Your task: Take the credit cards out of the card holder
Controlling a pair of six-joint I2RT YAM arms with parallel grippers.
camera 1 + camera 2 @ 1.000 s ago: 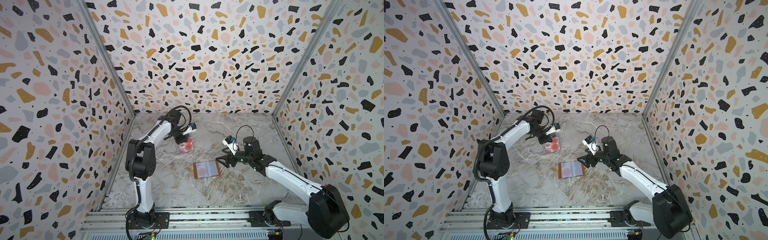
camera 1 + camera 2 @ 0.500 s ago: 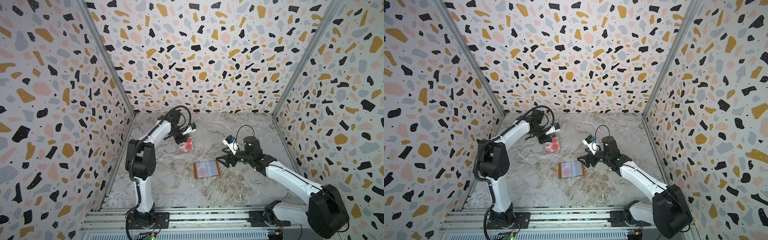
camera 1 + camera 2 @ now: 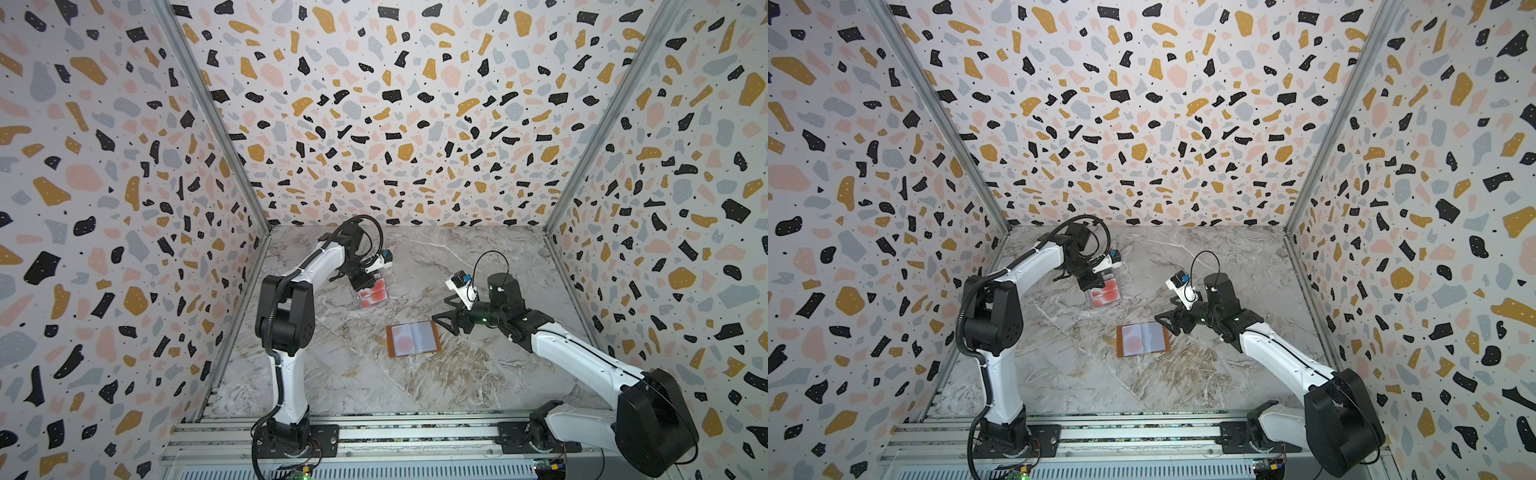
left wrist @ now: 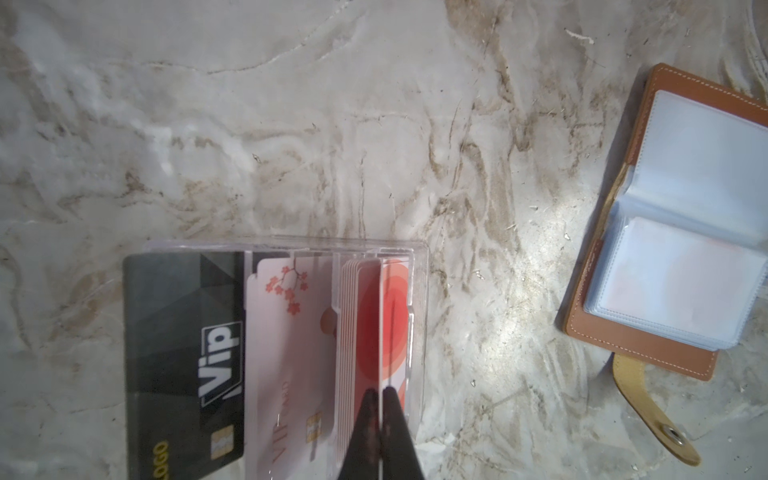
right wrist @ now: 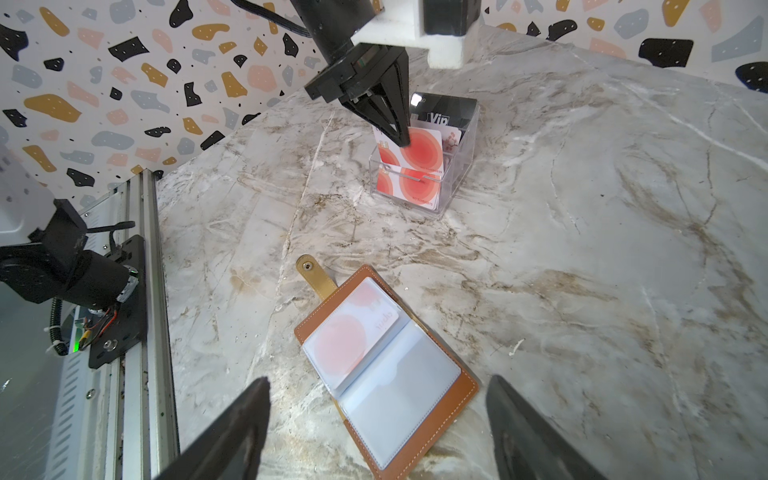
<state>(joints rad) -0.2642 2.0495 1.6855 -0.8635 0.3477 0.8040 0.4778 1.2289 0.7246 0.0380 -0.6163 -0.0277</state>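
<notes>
Terrazzo-patterned walls (image 3: 374,104) around a veined marble floor (image 3: 353,374)

Left claw (image 3: 360,286) over clear case (image 3: 377,297); open card holder (image 3: 412,338) beside right claw (image 3: 444,325).

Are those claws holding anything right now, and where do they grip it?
Left gripper pinches a red-circled card by its top edge; right gripper, open, holds nothing.

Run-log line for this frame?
left gripper shut on red-circle card at clear case | right gripper open beside card holder | card holder open, sleeved card inside
</notes>
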